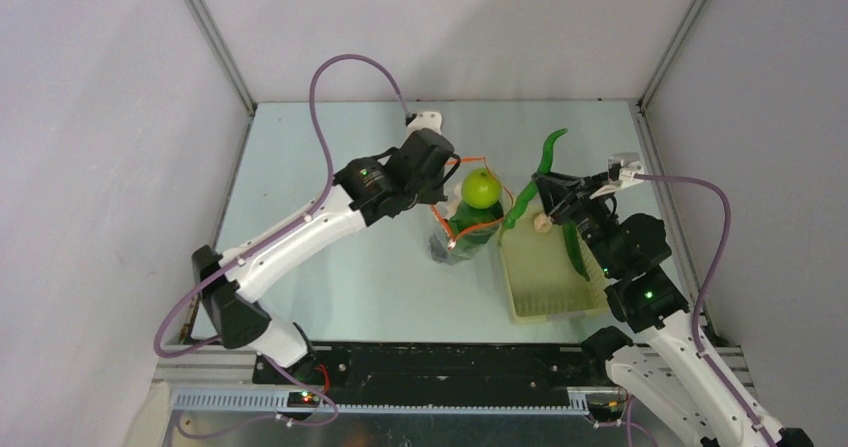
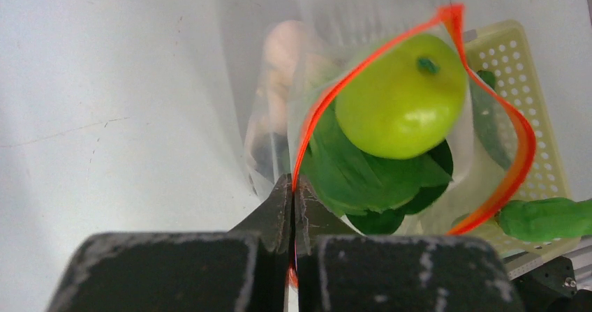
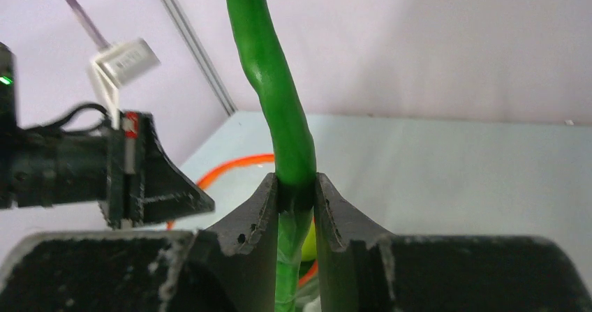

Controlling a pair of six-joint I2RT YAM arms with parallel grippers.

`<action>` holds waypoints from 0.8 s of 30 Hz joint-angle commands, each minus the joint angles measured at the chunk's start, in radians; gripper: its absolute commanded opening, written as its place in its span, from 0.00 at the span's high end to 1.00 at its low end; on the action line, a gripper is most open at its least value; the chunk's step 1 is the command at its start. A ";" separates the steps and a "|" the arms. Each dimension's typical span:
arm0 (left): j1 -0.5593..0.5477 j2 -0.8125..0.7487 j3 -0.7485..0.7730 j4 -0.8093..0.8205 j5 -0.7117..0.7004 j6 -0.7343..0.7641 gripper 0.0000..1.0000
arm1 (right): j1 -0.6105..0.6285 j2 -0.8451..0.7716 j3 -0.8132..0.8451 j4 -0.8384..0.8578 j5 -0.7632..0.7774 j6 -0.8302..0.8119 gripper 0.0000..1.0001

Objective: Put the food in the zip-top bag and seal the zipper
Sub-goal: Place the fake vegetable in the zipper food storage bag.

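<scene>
The clear zip-top bag (image 1: 462, 235) stands at the table's middle with its mouth open. My left gripper (image 1: 441, 185) is shut on the bag's orange-red zipper (image 2: 518, 151) at the rim, as the left wrist view (image 2: 293, 186) shows. A green apple (image 2: 401, 95) sits at the mouth on bok choy leaves (image 2: 363, 179), and a pale mushroom (image 2: 290, 47) shows through the plastic. My right gripper (image 1: 548, 195) is shut on the long green pepper (image 3: 279, 95), holding it tilted in the air just right of the bag. The slider tab is not visible.
The pale yellow perforated basket (image 1: 545, 292) lies right of the bag. It holds a white mushroom (image 1: 542, 223) and a dark green piece (image 1: 575, 252). Grey walls close in the table at the back and both sides.
</scene>
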 commanded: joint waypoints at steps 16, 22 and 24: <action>-0.007 -0.077 -0.053 0.156 0.038 -0.006 1.00 | 0.294 0.295 0.100 0.555 0.148 -0.214 1.00; -0.007 -0.093 -0.067 0.160 0.008 -0.041 1.00 | 0.341 0.344 0.083 0.436 0.226 -0.148 1.00; -0.007 -0.096 -0.076 0.161 0.006 -0.052 1.00 | 0.370 0.343 0.057 0.428 0.235 -0.129 1.00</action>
